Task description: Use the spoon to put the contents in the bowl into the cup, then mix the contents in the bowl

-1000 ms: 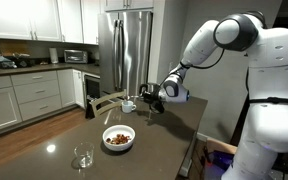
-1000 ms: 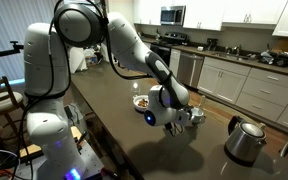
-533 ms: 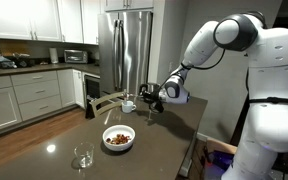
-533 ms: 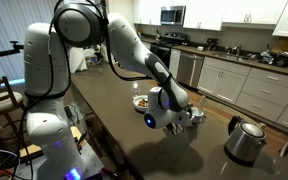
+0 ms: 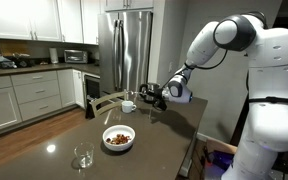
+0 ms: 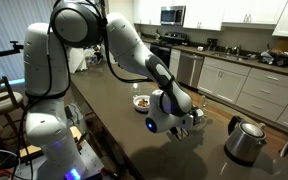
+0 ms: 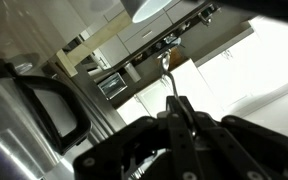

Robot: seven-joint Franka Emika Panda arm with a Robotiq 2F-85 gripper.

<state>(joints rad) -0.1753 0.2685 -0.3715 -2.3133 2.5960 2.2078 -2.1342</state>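
A: Biggest first?

B: White arm (image 5: 224,40), bent over from one side and stretched out above a long dark table (image 5: 169,128). Steel fridge (image 5: 129,45) behind it, among the kitchen units.

A: And on the table?

B: Metal kettle (image 6: 246,140) toward one end. Then a round white bowl (image 5: 118,147), well apart from the kettle. Clear glass (image 5: 82,157) near the bowl, closer to the table's edge. Small white cup (image 5: 128,105) farther back, on the far side of the bowl.

A: The gripper?

B: Gripper (image 5: 144,97) up off the table, just beside the cup and a little higher. Turned level, not pointing down at the tabletop.

A: Jaws?

B: Fully closed, pinched on the spoon (image 7: 167,72) — thin stem clamped between them and sticking straight out ahead in the wrist view. Probably the scoop end out front, though too blurred to swear to.

A: Spoon in the wider shots?

B: Slender, but can be made out in one of them; a thin stem sticking out of the gripper toward the cup.

A: And the food?

B: Heap of brown and reddish chunks (image 5: 117,136) lying in the bowl — plain to see from above. No view into the cup from either side.
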